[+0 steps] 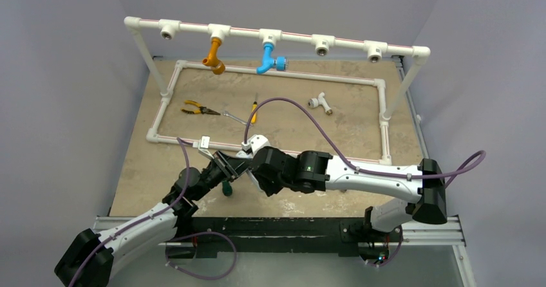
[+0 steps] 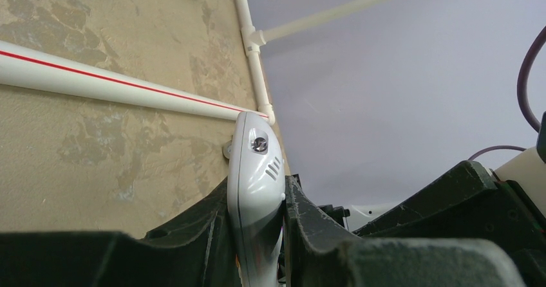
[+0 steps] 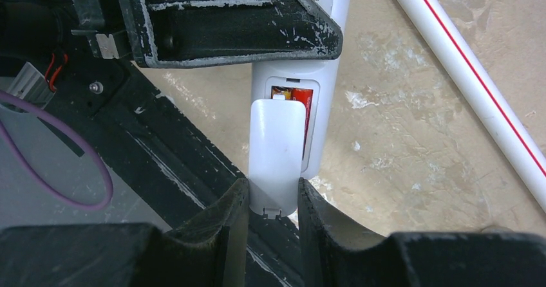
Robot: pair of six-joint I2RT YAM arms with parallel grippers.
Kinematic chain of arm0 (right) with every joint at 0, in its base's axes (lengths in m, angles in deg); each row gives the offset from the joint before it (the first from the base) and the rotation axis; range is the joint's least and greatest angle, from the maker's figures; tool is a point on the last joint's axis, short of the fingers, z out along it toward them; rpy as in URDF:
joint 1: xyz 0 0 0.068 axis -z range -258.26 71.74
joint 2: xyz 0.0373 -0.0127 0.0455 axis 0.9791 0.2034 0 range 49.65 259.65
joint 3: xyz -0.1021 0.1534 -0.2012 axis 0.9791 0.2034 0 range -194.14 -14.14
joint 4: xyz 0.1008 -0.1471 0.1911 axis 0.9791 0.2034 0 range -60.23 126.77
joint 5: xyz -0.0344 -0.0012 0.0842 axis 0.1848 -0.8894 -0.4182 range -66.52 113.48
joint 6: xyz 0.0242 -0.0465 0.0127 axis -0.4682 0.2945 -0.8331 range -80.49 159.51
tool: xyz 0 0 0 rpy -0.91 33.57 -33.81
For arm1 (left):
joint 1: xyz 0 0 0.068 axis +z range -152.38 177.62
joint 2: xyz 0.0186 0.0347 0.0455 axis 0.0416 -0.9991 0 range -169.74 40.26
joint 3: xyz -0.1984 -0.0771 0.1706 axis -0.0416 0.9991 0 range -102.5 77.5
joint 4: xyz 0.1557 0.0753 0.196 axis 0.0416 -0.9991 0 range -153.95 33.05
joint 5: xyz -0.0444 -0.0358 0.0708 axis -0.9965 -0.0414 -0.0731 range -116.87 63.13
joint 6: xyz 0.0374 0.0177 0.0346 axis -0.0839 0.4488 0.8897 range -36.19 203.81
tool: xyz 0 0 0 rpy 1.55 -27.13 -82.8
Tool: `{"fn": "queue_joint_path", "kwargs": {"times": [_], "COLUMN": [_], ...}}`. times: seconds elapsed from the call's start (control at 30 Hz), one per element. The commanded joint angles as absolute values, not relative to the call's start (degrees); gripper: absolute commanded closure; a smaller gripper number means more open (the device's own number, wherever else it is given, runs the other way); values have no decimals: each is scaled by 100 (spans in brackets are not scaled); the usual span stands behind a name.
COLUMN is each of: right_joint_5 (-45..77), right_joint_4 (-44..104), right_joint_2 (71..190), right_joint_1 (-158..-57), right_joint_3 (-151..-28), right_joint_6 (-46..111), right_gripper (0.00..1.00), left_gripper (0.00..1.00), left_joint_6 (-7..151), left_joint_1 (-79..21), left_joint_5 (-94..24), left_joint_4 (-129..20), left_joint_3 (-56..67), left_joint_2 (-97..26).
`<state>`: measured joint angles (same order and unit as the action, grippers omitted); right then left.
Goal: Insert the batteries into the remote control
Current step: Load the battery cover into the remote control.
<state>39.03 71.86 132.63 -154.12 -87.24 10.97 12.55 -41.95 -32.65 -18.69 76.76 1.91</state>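
The left claw (image 2: 257, 200) is pressed together on the slim white plastic remote control (image 2: 255, 161), which rises between the black fingers toward twelve o'clock. The remote's rounded end shows a small screw and three short slots. A white plastic pipe with a red stripe (image 2: 96, 81) runs in from nine o'clock across the mottled tan table (image 2: 96, 158) and passes behind that end.

In the right wrist view the right claw (image 3: 272, 195) pinches a white plastic battery cover (image 3: 277, 145) by its six o'clock end. The cover lies over the remote control's open compartment, offset toward six o'clock. The red-orange cylindrical batteries (image 3: 305, 103) sit inside and show along its twelve and three o'clock edges. The left claw's scuffed black finger crosses the remote control at twelve o'clock.

From above, both claws meet at about seven o'clock from the table's middle, with the remote control between them. Yellow-handled pliers (image 1: 195, 109) lie at ten o'clock and a white plastic T-fitting (image 1: 320, 101) at two o'clock.
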Motion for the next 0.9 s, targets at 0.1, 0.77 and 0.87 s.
{"fn": "queue_joint_path", "kwargs": {"times": [0.1,0.77,0.87], "right_joint_5": [4095,4348,4391], "right_joint_4": [7023,7172,7167], "right_joint_2": [13239,13446,13451], "right_joint_1": [-15440,-15429,-15429], "right_joint_3": [-8937,-9104,-9095], "right_joint_6": [1069,1129,1123], "right_gripper": [74,74,74], "left_gripper": [100,100,100], "left_joint_6": [1394,1385,1385], "left_joint_1": [-4228,-4229,-4234], "left_joint_5": [-3360,-3391,-3394], "left_joint_4": [-1399,-1336,-1336], "left_joint_3": [7747,7749,7749], "left_joint_2": [227,261,272]}}
